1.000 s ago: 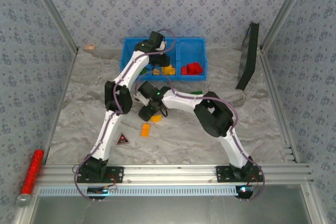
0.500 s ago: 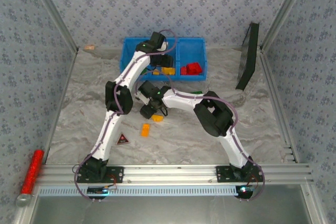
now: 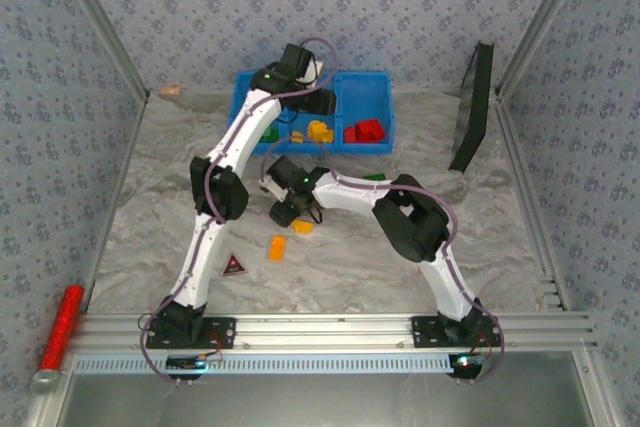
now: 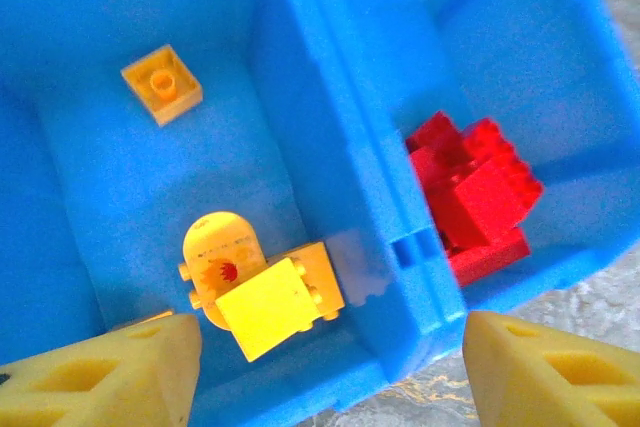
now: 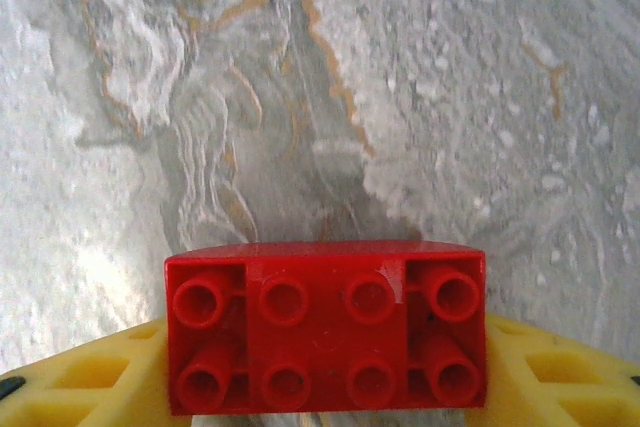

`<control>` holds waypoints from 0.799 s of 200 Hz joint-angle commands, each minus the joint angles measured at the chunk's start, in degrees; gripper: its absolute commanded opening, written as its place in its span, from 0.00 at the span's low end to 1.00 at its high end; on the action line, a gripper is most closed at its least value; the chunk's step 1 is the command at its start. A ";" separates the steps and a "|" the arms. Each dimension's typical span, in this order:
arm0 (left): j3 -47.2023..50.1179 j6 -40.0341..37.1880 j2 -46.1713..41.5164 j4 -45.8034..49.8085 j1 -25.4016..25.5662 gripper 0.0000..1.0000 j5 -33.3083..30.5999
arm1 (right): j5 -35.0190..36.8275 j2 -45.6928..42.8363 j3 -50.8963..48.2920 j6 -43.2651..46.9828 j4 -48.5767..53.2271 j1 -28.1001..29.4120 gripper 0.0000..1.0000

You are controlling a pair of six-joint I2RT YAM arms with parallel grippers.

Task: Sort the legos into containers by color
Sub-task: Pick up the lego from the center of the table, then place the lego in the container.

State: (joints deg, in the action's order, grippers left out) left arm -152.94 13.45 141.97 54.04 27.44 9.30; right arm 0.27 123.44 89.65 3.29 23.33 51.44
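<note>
The right gripper (image 5: 322, 387) squeezes a red brick (image 5: 325, 322) over the table (image 5: 420, 97). The left gripper (image 4: 330, 362) hangs spread wide over the far blue bin (image 4: 335, 177), likely its middle part, where yellow bricks (image 4: 278, 305) lie.

marbled table (image 3: 500, 227), blue bin (image 3: 366, 99), orange brick (image 3: 277, 247)

bin (image 3: 365, 77) far centre of worktop (image 3: 500, 237) | panel (image 3: 472, 107) right of it | two loose bricks (image 3: 277, 247) before it | tag (image 3: 233, 266) left of them
</note>
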 commanded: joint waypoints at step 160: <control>31.01 -5.68 -34.20 0.04 -1.43 0.77 -4.71 | -0.79 -23.93 -5.64 -3.20 3.74 -23.44 0.49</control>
State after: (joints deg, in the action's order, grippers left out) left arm -129.88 8.54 116.49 56.84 25.89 7.18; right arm -1.17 98.70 80.99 0.97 24.18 31.53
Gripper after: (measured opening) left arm 0.765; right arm 0.608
